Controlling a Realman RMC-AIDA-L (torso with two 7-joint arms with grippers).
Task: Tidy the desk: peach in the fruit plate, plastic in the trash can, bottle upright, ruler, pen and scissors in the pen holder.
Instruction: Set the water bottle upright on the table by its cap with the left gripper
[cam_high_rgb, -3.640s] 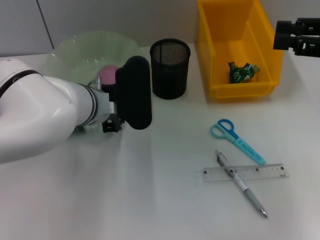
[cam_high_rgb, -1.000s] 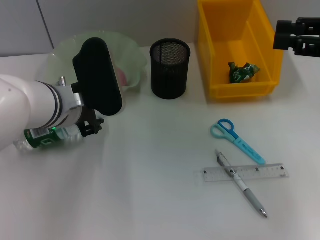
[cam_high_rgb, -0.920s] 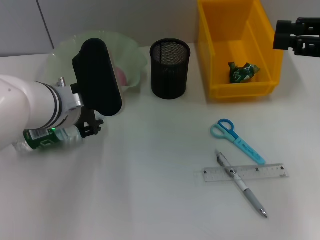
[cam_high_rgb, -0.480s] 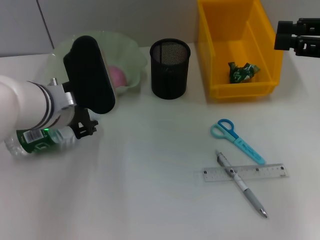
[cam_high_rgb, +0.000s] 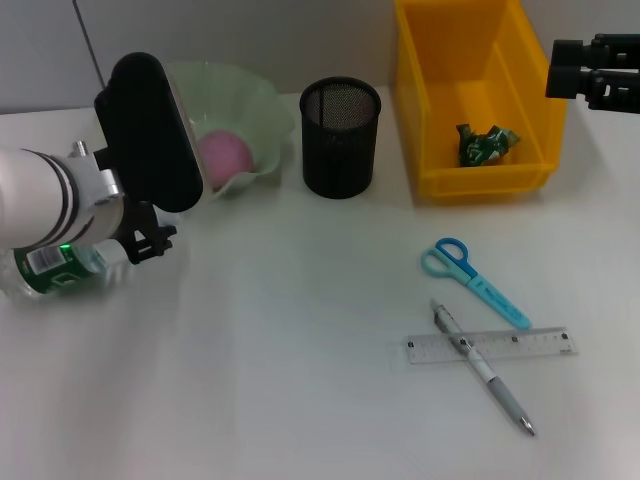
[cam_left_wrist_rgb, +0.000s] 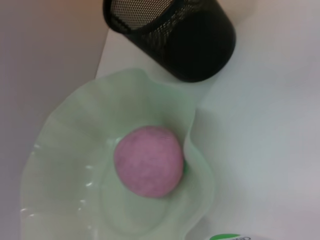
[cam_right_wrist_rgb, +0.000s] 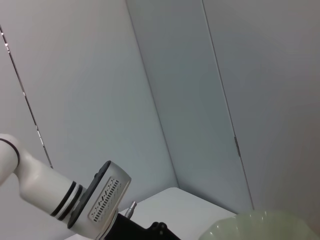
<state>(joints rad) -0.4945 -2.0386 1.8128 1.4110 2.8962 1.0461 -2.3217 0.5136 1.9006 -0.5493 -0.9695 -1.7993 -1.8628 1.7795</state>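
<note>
The pink peach (cam_high_rgb: 225, 158) (cam_left_wrist_rgb: 148, 161) lies in the pale green fruit plate (cam_high_rgb: 262, 100) (cam_left_wrist_rgb: 65, 135). A clear bottle (cam_high_rgb: 50, 270) with a green label is held tilted at the left edge. It is partly under my left gripper (cam_high_rgb: 148, 243), which grips the bottle's neck end; a sliver of the cap (cam_left_wrist_rgb: 231, 237) also shows in the left wrist view. The black mesh pen holder (cam_high_rgb: 340, 138) (cam_left_wrist_rgb: 175, 35) stands empty. Blue scissors (cam_high_rgb: 472, 282), a clear ruler (cam_high_rgb: 490, 346) and a pen (cam_high_rgb: 485, 370) crossing it lie at the right. Green plastic (cam_high_rgb: 487, 142) sits in the yellow trash can (cam_high_rgb: 430, 150).
My right gripper (cam_high_rgb: 590, 72) is parked high at the right edge, beside the yellow bin. White tabletop stretches between the bottle and the scissors. A grey wall stands behind the table.
My left arm has swung left, away from the plate, uncovering the peach. The bottle now shows farther left, at the picture's edge. The right arm has not moved.
</note>
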